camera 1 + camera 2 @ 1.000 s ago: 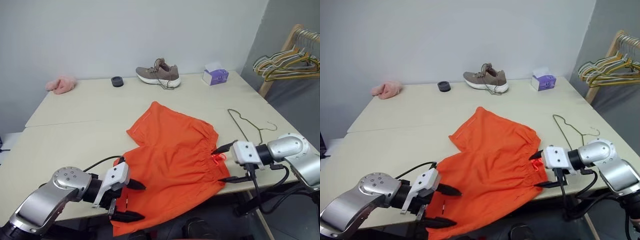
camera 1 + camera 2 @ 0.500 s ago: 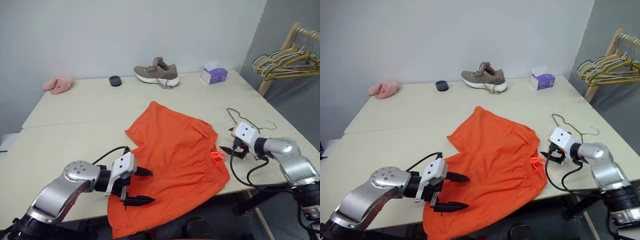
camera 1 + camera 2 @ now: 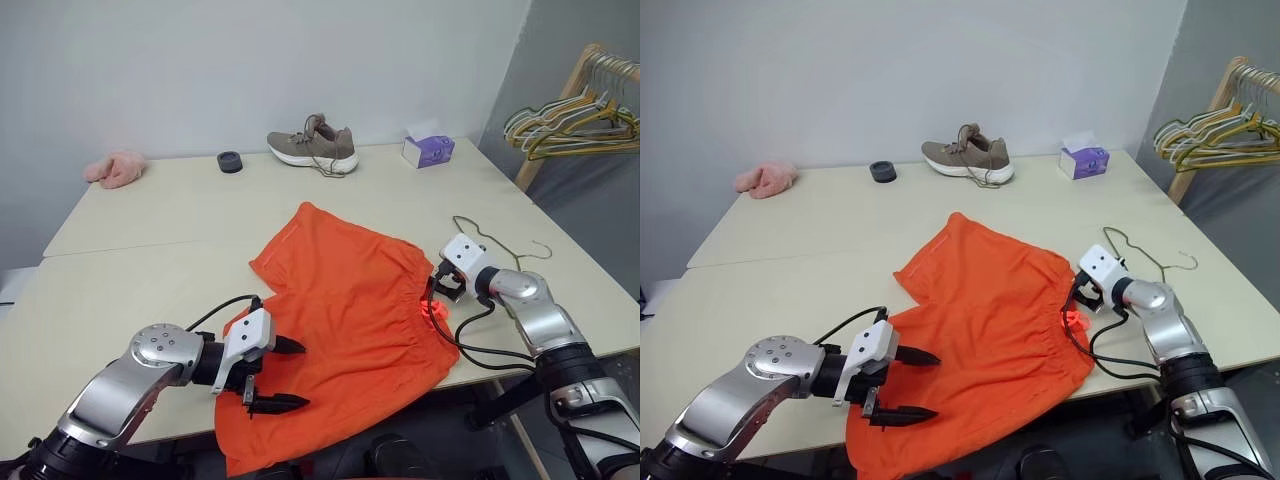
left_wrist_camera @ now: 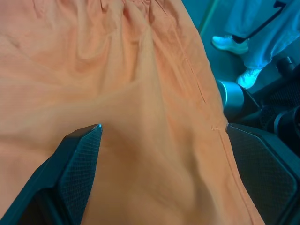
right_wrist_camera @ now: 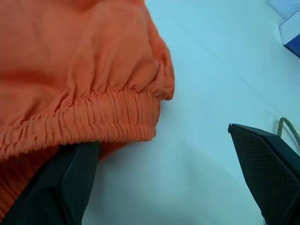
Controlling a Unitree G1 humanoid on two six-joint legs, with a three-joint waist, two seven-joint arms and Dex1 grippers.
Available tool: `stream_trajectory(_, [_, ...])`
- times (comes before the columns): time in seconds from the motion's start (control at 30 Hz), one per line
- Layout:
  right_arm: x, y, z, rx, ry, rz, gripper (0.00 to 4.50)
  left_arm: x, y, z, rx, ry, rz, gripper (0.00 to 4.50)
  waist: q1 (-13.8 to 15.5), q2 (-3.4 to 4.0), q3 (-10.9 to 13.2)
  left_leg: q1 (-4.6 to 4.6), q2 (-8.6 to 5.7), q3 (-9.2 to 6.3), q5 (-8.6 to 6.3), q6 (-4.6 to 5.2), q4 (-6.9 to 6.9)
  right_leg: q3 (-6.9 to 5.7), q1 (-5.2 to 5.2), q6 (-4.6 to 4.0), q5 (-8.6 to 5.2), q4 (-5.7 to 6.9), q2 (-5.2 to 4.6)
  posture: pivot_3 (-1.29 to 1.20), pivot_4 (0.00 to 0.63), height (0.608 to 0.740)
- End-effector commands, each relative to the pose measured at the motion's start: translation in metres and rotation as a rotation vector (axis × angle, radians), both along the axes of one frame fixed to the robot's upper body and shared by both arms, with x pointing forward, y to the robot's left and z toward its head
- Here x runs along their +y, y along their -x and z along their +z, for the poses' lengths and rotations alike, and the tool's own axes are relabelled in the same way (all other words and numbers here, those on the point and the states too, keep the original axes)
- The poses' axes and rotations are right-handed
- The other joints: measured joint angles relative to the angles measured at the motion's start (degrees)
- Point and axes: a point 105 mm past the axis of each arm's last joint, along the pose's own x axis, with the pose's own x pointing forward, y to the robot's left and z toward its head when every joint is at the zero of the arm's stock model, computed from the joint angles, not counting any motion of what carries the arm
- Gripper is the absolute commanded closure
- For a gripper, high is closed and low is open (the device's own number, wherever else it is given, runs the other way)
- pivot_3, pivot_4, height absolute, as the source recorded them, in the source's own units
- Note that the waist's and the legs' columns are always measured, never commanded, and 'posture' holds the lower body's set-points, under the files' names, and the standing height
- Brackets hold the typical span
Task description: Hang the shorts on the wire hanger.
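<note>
The shorts (image 3: 350, 320) lie spread flat on the surface (image 3: 150, 220), their near hem hanging over the front edge. The wire hanger (image 3: 487, 240) lies flat on the surface just right of the waistband, apart from the fabric. Left gripper (image 3: 283, 373): jaws spread wide, poised over the near left leg of the shorts, gripping nothing. Right gripper (image 3: 438, 283): jaws spread wide at the waistband corner beside the drawstring (image 3: 434, 312), nothing clamped. A shoe (image 3: 313, 146) stands at the far edge.
</note>
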Motion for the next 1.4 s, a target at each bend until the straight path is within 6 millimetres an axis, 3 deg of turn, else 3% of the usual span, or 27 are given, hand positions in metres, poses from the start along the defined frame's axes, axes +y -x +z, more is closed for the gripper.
stream_trajectory(0.03, [-0.001, -0.008, 0.030, -0.092, -0.056, 0.012, 0.00, -0.004, -0.002, 0.008, -0.042, 0.010, -0.012, 0.03, -0.10, 0.00, 0.00, 0.01, 0.00, 0.00, 0.00, 0.00, 0.00, 0.00, 0.00, 0.00, 0.00, 0.00, 0.00, -0.17, 0.018, 0.740])
stream_trajectory(0.2, [-0.003, -0.019, 0.027, -0.133, 0.003, -0.026, 0.00, -0.005, -0.004, 0.009, -0.048, 0.009, -0.016, 0.03, -0.46, 0.00, 0.00, 0.04, 0.00, 0.00, 0.00, 0.00, 0.01, 0.01, 0.02, 0.00, 0.00, 0.02, 0.01, -0.17, 0.018, 0.740])
stream_trajectory(0.33, [0.009, -0.024, 0.014, -0.126, 0.054, -0.003, 0.00, -0.005, -0.004, 0.010, -0.052, 0.005, -0.024, 0.03, -0.62, 0.00, 0.00, 0.03, 0.01, 0.01, 0.00, 0.00, 0.00, 0.03, 0.00, 0.00, 0.00, 0.01, 0.01, -0.18, 0.018, 0.740])
stream_trajectory(0.5, [0.013, -0.033, 0.017, -0.201, 0.060, -0.043, 0.00, -0.005, -0.006, 0.010, -0.057, 0.003, -0.026, 0.03, -0.65, 0.03, 0.02, 0.01, 0.01, 0.01, 0.00, 0.00, -0.01, 0.04, -0.02, -0.01, 0.00, 0.01, 0.03, -0.17, 0.015, 0.740])
stream_trajectory(0.73, [0.002, -0.038, 0.051, -0.492, 0.124, -0.131, 0.00, -0.007, -0.007, 0.008, -0.061, 0.011, -0.020, 0.03, -0.65, 0.03, 0.02, 0.01, 0.00, 0.00, 0.00, 0.00, 0.00, 0.03, -0.01, -0.01, 0.01, 0.01, 0.03, -0.17, 0.014, 0.740])
stream_trajectory(0.83, [0.006, -0.031, 0.066, -0.617, 0.228, -0.049, 0.00, -0.006, -0.007, 0.005, -0.059, 0.009, -0.018, 0.03, -0.54, 0.06, 0.04, -0.02, -0.02, 0.00, 0.00, 0.00, 0.00, 0.04, -0.02, 0.00, 0.01, 0.00, 0.02, -0.18, 0.016, 0.740])
stream_trajectory(0.9, [0.014, -0.025, 0.064, -0.635, 0.311, 0.056, 0.00, -0.005, -0.008, 0.004, -0.062, 0.008, -0.017, 0.03, -0.60, 0.07, 0.04, -0.01, -0.03, 0.01, 0.00, 0.00, -0.01, 0.05, -0.02, 0.00, 0.00, -0.01, 0.01, -0.18, 0.016, 0.740])
stream_trajectory(1.03, [0.027, -0.007, 0.046, -0.608, 0.532, 0.319, 0.00, -0.005, -0.009, 0.004, -0.071, 0.009, -0.017, 0.03, -0.72, 0.07, 0.04, 0.03, 0.00, 0.01, 0.00, 0.00, -0.01, 0.05, -0.01, -0.01, 0.00, 0.00, 0.03, -0.18, 0.016, 0.740])
stream_trajectory(1.2, [0.022, 0.005, 0.037, -0.497, 0.599, 0.443, 0.00, -0.006, -0.012, 0.005, -0.085, 0.010, -0.015, 0.03, -0.76, 0.07, 0.05, 0.04, -0.01, 0.03, 0.00, 0.00, 0.01, 0.09, 0.00, -0.01, 0.00, 0.01, 0.02, -0.19, 0.014, 0.740])
stream_trajectory(1.3, [0.005, 0.008, 0.043, -0.405, 0.562, 0.400, 0.00, -0.008, -0.015, 0.007, -0.108, 0.018, -0.005, 0.03, -0.67, 0.06, 0.05, 0.03, -0.02, 0.02, 0.00, 0.00, 0.01, 0.08, 0.01, 0.00, 0.00, 0.00, 0.00, -0.19, 0.014, 0.740])
stream_trajectory(1.4, [-0.024, 0.005, 0.053, -0.276, 0.381, 0.197, 0.00, -0.012, -0.024, 0.013, -0.143, 0.050, 0.029, 0.03, -0.48, 0.04, 0.04, 0.04, -0.02, -0.04, 0.00, 0.00, 0.02, 0.02, 0.06, 0.00, 0.00, 0.00, -0.01, -0.19, 0.014, 0.740])
